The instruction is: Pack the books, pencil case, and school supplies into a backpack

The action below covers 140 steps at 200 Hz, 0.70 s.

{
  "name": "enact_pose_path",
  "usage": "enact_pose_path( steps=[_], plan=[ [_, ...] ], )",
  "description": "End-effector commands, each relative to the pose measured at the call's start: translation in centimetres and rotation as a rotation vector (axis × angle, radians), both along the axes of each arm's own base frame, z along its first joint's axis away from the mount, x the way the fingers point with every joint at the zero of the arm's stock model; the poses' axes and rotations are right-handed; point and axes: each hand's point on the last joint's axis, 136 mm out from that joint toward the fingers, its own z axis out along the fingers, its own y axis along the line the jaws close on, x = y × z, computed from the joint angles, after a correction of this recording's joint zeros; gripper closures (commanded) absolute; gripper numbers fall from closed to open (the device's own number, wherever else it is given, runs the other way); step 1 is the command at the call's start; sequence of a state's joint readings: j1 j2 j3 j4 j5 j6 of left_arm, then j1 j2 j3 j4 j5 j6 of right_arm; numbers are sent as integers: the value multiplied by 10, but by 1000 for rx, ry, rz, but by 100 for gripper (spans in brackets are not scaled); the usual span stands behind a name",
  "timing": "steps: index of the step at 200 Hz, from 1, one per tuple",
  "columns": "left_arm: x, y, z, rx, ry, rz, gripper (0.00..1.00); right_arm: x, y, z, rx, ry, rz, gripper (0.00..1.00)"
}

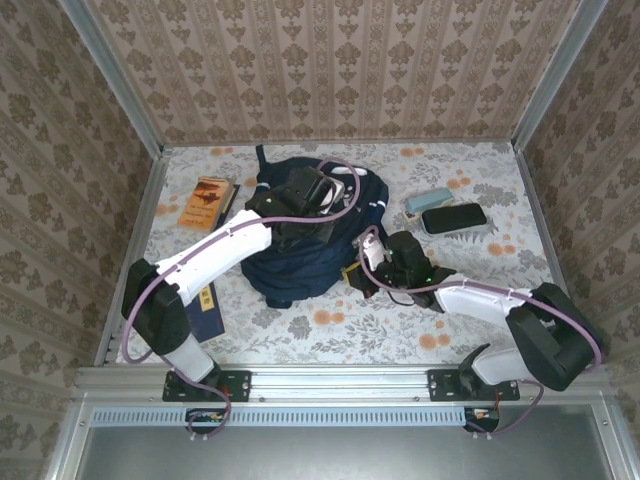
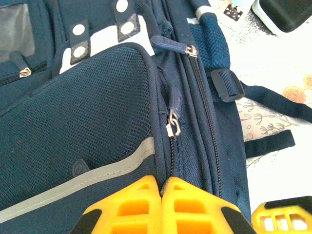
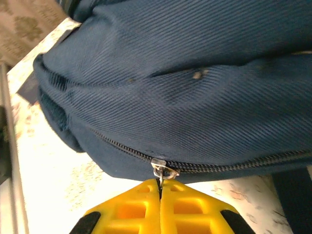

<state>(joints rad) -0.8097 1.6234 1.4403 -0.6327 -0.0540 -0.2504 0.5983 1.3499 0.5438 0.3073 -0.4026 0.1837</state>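
Holding the backpack (image 1: 285,268) from both sides, mid-surface. The right hand (image 3: 160,187) is pinched shut on a small metal zipper pull (image 3: 163,171) at the bag's lower edge. The left hand (image 2: 161,183) is closed tight at the seam beside the mesh pocket; cannot tell whether any fabric is caught between the fingers.

Packing not started, by the look of it:
- Orange-brown book (image 1: 208,200) lies on the surface (image 1: 330,340) left of the bag.
- Dark navy book (image 1: 203,312) lies near the left arm's base.
- Teal case (image 1: 427,200) and black case (image 1: 454,217) lie side by side, right of the bag.

No open mouth to the bag shows. Judgement: the zip-opening step is in hand, and every item is left to load.
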Motion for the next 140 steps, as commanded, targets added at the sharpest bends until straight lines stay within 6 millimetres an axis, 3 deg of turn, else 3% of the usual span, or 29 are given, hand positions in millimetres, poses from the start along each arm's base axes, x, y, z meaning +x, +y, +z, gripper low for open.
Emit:
enact_pose_path(
  steps=[1,20,34,65,101,140],
  plan=[
    [14,-11,21,-101,-45,20,100,21,-28,-1,-54,2,-229,66],
    [14,-10,18,-108,-47,21,100,20,-40,-14,-104,56,-294,45],
    [16,-9,16,-115,-41,25,100,20,-43,-19,-113,85,-322,40],
    [17,-9,17,-123,-42,25,100,20,-28,-21,-98,131,-259,39],
    [17,-9,17,-125,-37,25,100,19,-3,-25,-45,164,-151,44],
    [16,-10,17,-128,-30,20,100,26,6,-24,-36,123,-121,50]
  ],
)
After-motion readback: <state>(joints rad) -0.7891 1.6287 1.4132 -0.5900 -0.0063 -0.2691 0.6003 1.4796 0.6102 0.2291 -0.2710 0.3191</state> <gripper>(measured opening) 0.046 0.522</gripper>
